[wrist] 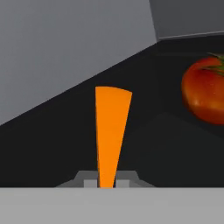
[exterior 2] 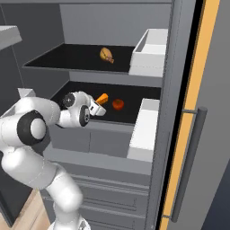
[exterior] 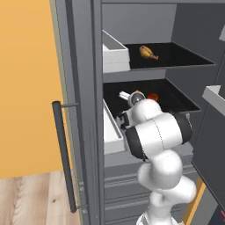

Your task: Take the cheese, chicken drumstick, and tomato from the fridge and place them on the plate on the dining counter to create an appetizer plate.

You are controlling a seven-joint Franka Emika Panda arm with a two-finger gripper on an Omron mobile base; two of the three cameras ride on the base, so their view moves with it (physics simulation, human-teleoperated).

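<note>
The white arm rises from the base, bends at the elbow and reaches level into the open fridge (exterior 2: 76, 134), its gripper (wrist: 106, 183) over the lower black shelf (exterior 2: 134, 112) and clamped on the narrow end of the cheese (wrist: 110, 131). The tomato (wrist: 204, 94) sits near the cheese on that shelf. The chicken drumstick (exterior 2: 107, 55) lies on the shelf above.
</note>
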